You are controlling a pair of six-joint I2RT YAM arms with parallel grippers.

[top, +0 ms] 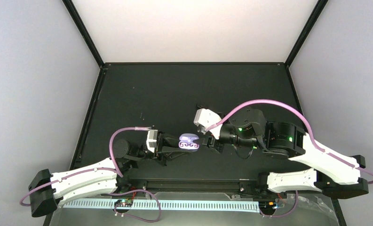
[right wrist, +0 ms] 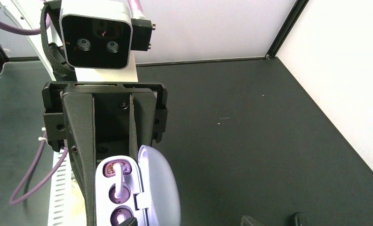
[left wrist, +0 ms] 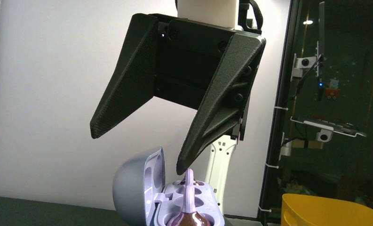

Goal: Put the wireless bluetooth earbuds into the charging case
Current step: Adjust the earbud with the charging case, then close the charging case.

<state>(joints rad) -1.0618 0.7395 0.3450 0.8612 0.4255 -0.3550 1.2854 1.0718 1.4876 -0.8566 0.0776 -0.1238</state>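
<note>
Charging case open upward, lengthwise left-right

White-and-black left arm reaches inward; left gripper fingers clamped on small lavender plastic charging case. Right arm bent inward; right gripper fingers spread apart, pointing down.

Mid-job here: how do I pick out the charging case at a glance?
Start at the black table and go to its near-middle. There the left gripper clamps the charging case: a rounded lavender shell, lid hinged open, unlike the black fingers on either side.
</note>
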